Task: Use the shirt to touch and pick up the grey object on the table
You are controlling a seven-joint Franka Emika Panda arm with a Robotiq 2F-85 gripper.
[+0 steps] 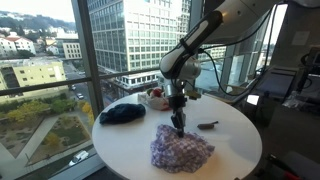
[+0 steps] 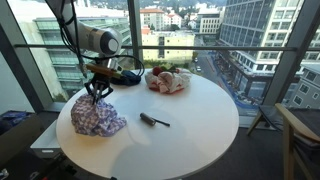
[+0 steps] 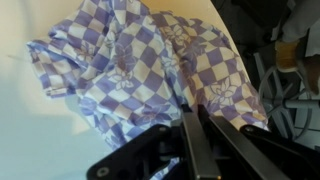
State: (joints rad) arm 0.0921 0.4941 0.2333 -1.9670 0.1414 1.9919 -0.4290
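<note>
The shirt [image 1: 182, 148] is a crumpled purple-and-white checked cloth lying on the round white table [image 1: 235, 150], near its edge; it also shows in the other exterior view [image 2: 95, 115] and fills the wrist view [image 3: 140, 60]. My gripper [image 1: 179, 126] [image 2: 97, 93] comes down at a slant onto the top of the cloth. In the wrist view its fingers [image 3: 190, 108] are pressed close together with a fold of fabric at the tips. The small dark grey object [image 1: 208, 125] [image 2: 153, 120] lies bare on the table, a short way from the shirt.
A dark blue cloth [image 1: 122, 113] lies at the table's far side. A red-and-white bundle [image 1: 157, 97] [image 2: 168, 80] sits near the window. Glass walls surround the table. A chair [image 2: 300, 130] stands beside it.
</note>
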